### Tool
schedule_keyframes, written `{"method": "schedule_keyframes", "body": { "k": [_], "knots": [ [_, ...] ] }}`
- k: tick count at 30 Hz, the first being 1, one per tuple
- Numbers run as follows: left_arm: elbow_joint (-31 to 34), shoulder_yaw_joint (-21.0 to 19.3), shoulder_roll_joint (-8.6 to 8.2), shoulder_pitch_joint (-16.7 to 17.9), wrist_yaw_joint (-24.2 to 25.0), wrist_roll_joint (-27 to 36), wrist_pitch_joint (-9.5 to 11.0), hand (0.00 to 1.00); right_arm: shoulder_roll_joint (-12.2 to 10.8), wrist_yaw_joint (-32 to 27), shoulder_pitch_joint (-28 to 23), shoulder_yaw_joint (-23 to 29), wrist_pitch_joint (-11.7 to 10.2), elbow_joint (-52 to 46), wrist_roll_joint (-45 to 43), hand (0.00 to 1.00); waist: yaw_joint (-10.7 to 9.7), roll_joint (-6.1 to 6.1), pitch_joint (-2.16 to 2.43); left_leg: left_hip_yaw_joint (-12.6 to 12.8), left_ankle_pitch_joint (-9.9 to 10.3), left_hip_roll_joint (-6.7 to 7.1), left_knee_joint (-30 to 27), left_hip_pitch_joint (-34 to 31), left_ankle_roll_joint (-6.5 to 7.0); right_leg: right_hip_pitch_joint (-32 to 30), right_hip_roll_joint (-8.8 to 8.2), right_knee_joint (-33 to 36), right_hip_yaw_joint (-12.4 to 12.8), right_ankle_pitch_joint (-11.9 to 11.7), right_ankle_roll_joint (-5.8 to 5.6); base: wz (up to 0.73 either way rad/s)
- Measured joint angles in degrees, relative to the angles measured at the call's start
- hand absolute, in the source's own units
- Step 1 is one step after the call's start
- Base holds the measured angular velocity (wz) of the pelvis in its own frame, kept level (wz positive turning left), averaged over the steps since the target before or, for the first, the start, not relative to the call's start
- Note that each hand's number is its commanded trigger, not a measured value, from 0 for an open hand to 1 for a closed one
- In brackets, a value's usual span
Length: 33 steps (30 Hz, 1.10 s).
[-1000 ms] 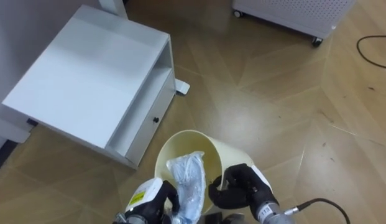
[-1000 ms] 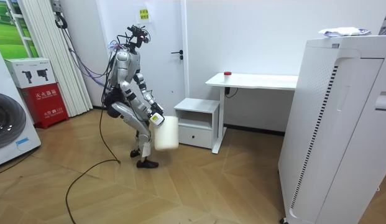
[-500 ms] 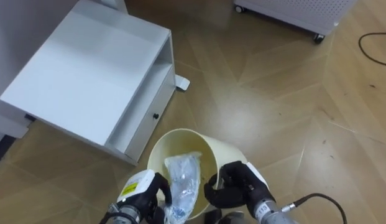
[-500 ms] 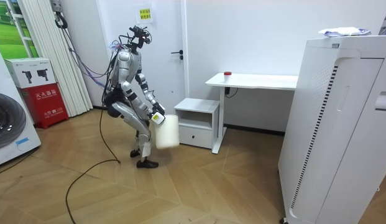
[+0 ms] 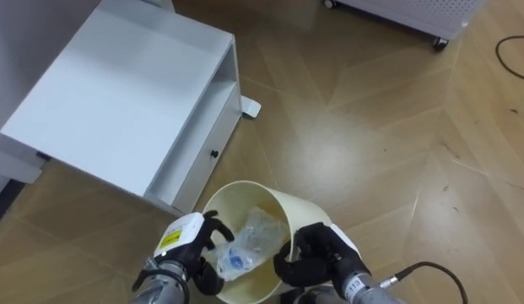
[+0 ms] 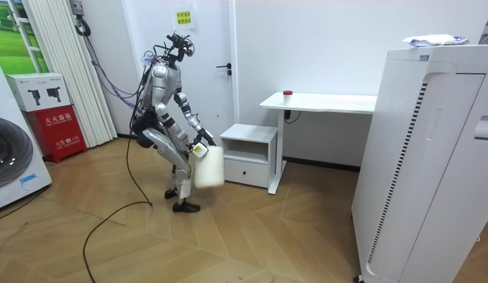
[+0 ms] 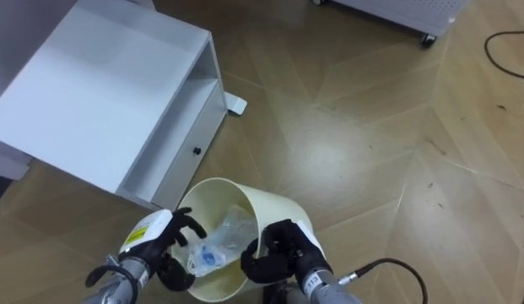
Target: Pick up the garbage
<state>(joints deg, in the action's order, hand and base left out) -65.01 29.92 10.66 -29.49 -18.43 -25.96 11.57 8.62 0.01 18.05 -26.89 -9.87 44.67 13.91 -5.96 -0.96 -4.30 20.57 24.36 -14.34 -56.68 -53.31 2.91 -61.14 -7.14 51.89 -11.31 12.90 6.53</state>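
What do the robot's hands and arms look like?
Both hands have black fingers. The left hand has a white back with a yellow sticker on it. The right hand is mostly black, with a white patch on its back, a silvery grey wrist and a dark cable curling from it.

A yellow-and-white label sits on the back of the left robot hand [image 5: 184,245], by the bin [image 5: 305,209] rim; its print is too small to read. In the room view, a yellow sign [image 6: 182,17] hangs on the door, and a red box [image 6: 59,124] bears white characters, none legible.
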Motion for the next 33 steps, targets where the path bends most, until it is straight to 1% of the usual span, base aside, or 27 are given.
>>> {"method": "schedule_keyframes", "body": {
  "k": [8, 10, 14, 15, 17, 18, 20, 22, 24, 25, 26, 28, 29, 30, 31, 32, 33],
  "knots": [
    [0.3, 0.0, 0.06, 0.0, -0.2, 0.0, 0.0, 0.00, 0.0, 0.0, -0.1, -0.1, 0.0, -0.5, -0.2, 1.00, 0.0, -0.02, 0.01, 0.0, 0.0, 0.00, 0.0, 0.0, -0.01, 0.0, 0.02, -0.1, 0.0, 0.0, 0.00, 0.00],
    [0.7, -0.6, 0.06, 0.0, -0.3, 0.0, 0.0, 0.00, 0.0, 0.0, -0.1, -0.1, 0.0, -0.5, -0.3, 1.00, 0.0, -0.06, 0.04, 0.0, 0.0, -0.03, 0.0, 0.1, -0.02, 0.2, 0.03, -0.1, -0.1, 0.0, 0.01, 0.00],
    [0.8, -0.7, 0.06, 0.0, -2.3, 0.5, 0.2, 0.00, 0.1, -0.2, -0.5, -0.1, 0.0, -0.5, -0.2, 1.00, 0.0, -0.10, 0.04, -0.4, 0.0, -0.19, 0.2, 1.0, -0.06, 1.5, 0.24, -0.6, -0.5, 0.0, 0.00, 0.00],
    [0.8, -0.7, 0.06, 0.0, -2.8, 0.5, 0.5, 0.00, 0.2, -0.2, -0.9, -0.1, 0.0, -0.5, -0.2, 1.00, 0.0, -0.36, 0.08, -0.7, 0.0, -0.33, 0.3, 1.4, -0.11, 2.3, 0.35, -1.2, -0.9, -0.1, 0.00, 0.00],
    [0.8, -0.7, 0.07, 0.1, -3.9, 0.6, 1.1, 0.00, 0.4, -0.1, -1.5, -0.1, 0.0, -0.4, -0.2, 1.00, 0.0, -0.61, 0.00, -0.6, -0.1, -0.40, 0.9, 2.7, -0.14, 3.7, 0.60, -2.0, -0.9, -0.3, -0.15, -0.02],
    [1.0, -0.7, 0.04, 0.6, -4.5, 0.7, 1.7, 0.00, 0.5, -0.1, -2.1, 0.0, -0.1, -0.4, -0.2, 1.00, 0.0, -0.84, 0.06, -0.3, -0.1, -0.34, 1.6, 4.0, -0.19, 4.9, 0.74, -2.7, -0.8, -0.5, -0.31, -0.09],
    [2.6, -0.8, 0.10, 2.2, -5.9, 0.6, 2.4, 0.00, 0.9, -0.2, -3.3, 0.0, -0.2, -0.4, -0.2, 1.00, 0.0, -0.84, 0.09, 0.4, -0.2, 0.07, 3.1, 6.6, -0.29, 6.9, 0.85, -3.7, -0.2, -0.6, -0.64, -0.09],
    [5.5, -0.8, 0.15, 4.3, -8.0, 0.5, 3.6, 0.00, 1.3, -0.4, -4.4, 0.2, -0.3, -0.4, -0.2, 1.00, -0.1, -0.97, 0.16, 1.2, -0.4, 0.58, 5.1, 9.3, -0.45, 8.9, 0.86, -5.0, 0.2, -0.7, -0.97, -0.08],
    [7.6, -0.8, -0.09, 5.6, -8.8, 0.6, 4.3, 0.00, 1.3, -0.5, -5.3, 1.0, -0.3, -0.4, 0.2, 1.00, -0.3, -0.91, 0.21, 1.6, -0.8, 1.24, 6.6, 11.1, -0.61, 10.5, 0.45, -5.8, 0.1, -0.7, -1.07, -0.02],
    [8.2, -0.8, -0.31, 6.4, -9.0, 0.7, 5.0, 0.00, 1.3, -0.6, -6.1, 1.4, -0.3, -0.4, 0.9, 1.00, -0.2, -0.84, 0.24, 1.9, -0.8, 1.36, 7.6, 12.7, -0.73, 11.8, 0.47, -6.5, 0.0, -0.7, -1.15, -0.04],
    [8.7, -0.8, -0.37, 7.1, -9.1, 0.9, 5.2, 0.00, 1.4, -0.5, -6.4, 1.5, -0.3, -0.4, 1.3, 1.00, -0.3, -0.75, 0.25, 2.3, -0.9, 1.39, 8.1, 13.6, -0.76, 12.6, 0.48, -6.9, 0.0, -0.7, -1.19, -0.13],
    [9.5, -1.0, -0.88, 9.6, -9.6, 1.8, 6.6, 0.00, 1.5, -0.4, -7.6, 3.3, -0.5, -0.4, 2.2, 1.00, -0.4, -0.64, 0.35, 3.2, -1.1, 2.23, 10.7, 17.3, -1.16, 15.5, 0.27, -8.4, 0.1, -0.7, -1.47, -0.15],
    [9.6, -1.2, -0.89, 9.9, -9.6, 1.8, 6.9, 0.00, 1.6, -0.5, -7.8, 3.6, -0.6, -0.4, 2.4, 1.00, -0.4, -0.59, 0.34, 3.5, -1.2, 2.30, 11.2, 18.1, -1.17, 16.1, 0.27, -8.8, 0.1, -0.8, -1.53, -0.08],
    [9.6, -1.6, -0.95, 10.4, -9.7, 1.7, 7.4, 0.00, 1.9, -0.5, -8.0, 4.2, -0.8, -0.4, 2.6, 1.00, -0.5, -0.46, 0.46, 3.7, -1.5, 2.46, 12.2, 19.3, -1.24, 17.3, 0.41, -9.7, 0.1, -0.9, -1.75, 0.00],
    [9.6, -1.9, -0.99, 10.6, -9.8, 1.7, 7.5, 0.00, 2.0, -0.5, -8.1, 4.7, -0.8, -0.4, 2.6, 1.00, -0.6, -0.42, 0.48, 3.7, -1.6, 2.80, 12.9, 20.0, -1.31, 18.0, 0.47, -10.2, 0.1, -1.0, -1.86, 0.00],
    [9.6, -2.4, -0.97, 11.3, -10.0, 1.8, 7.8, 0.00, 2.1, -0.5, -8.5, 5.5, -0.9, -0.4, 2.6, 1.00, -0.9, -0.28, 0.61, 3.7, -2.1, 3.16, 14.5, 21.9, -1.47, 19.8, 0.58, -11.5, 0.1, -1.2, -2.12, 0.00],
    [9.7, -2.9, -0.92, 12.2, -10.1, 2.9, 8.5, 0.00, 2.2, -0.6, -9.1, 6.1, -1.3, -0.4, 2.6, 1.00, -1.2, -0.16, 0.83, 3.7, -2.4, 3.57, 16.2, 24.0, -1.66, 22.0, 0.81, -13.1, 0.1, -1.5, -2.38, 0.00]
  ]
}}
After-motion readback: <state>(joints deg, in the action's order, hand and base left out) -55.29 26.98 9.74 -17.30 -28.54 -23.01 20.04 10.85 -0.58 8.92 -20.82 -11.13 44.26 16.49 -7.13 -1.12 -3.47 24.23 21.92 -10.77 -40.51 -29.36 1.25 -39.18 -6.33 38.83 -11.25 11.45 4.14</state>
